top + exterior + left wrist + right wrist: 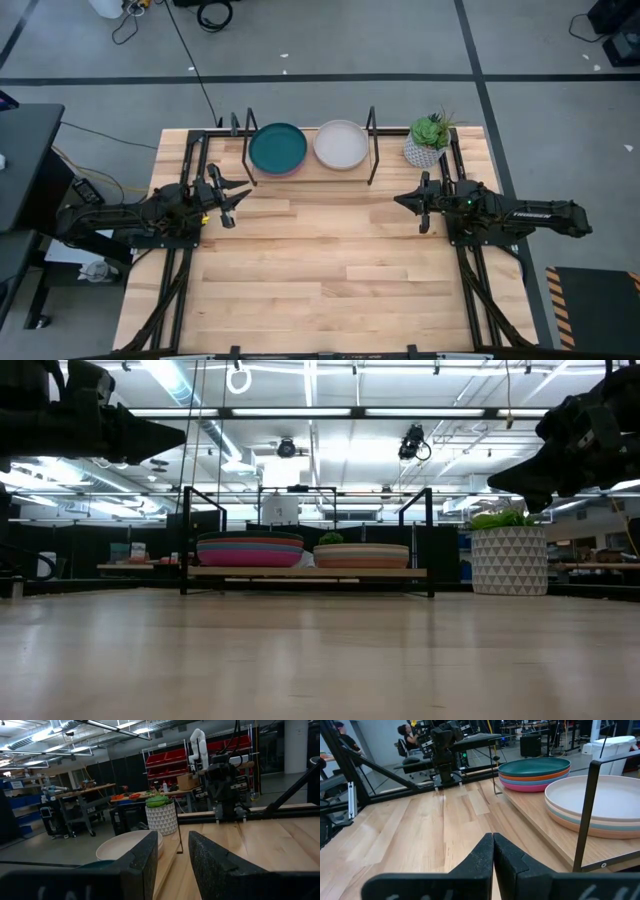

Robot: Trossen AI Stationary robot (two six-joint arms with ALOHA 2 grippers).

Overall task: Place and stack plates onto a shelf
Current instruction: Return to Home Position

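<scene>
The shelf [310, 172] stands at the table's far middle, a light plank between black end frames. Two stacks of plates rest on it. The left stack [278, 148] has a dark teal plate on top, with orange, blue and magenta below [535, 775]. The right stack [341, 145] has a cream plate on top, with light blue and tan below [600, 807]. My left gripper [236, 202] hovers open and empty at the table's left, in front of the shelf. My right gripper [399, 200] hovers shut and empty at the right.
A green plant in a white patterned pot [428, 143] stands at the far right beside the shelf's right frame. Bare wooden tabletop [320, 270] lies between both arms and toward the near edge. A person sits in the room beyond [410, 737].
</scene>
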